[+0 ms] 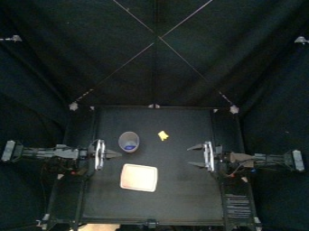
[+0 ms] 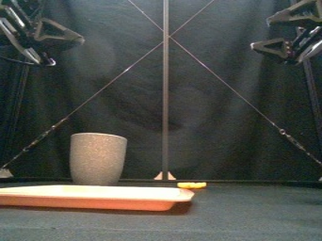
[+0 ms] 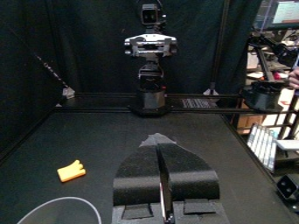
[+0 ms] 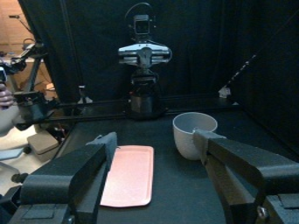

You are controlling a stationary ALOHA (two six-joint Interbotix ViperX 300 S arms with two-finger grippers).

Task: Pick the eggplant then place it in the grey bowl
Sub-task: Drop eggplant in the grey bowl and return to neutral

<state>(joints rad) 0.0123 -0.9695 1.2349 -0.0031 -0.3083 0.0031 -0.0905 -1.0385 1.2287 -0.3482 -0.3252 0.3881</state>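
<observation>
A small yellow-orange toy (image 1: 163,135) lies on the black table near the back, right of the tall grey speckled cup (image 1: 129,140). A purple toy shows inside the cup in the top view. In the left wrist view the yellow-orange toy (image 3: 73,171) lies apart from the cup's rim (image 3: 65,208). My left gripper (image 1: 101,155) hovers at the table's left with its jaws pressed together (image 3: 158,138) and nothing in them. At the right, my right gripper (image 1: 197,155) hangs with its jaws spread wide (image 4: 156,140), holding nothing. Both are raised high in the front view.
A flat pink tray (image 1: 139,177) lies in front of the cup, between the two grippers and nearer the front edge. The front view shows the tray (image 2: 94,196) low before the cup (image 2: 98,157), with the toy (image 2: 191,185) just right of it.
</observation>
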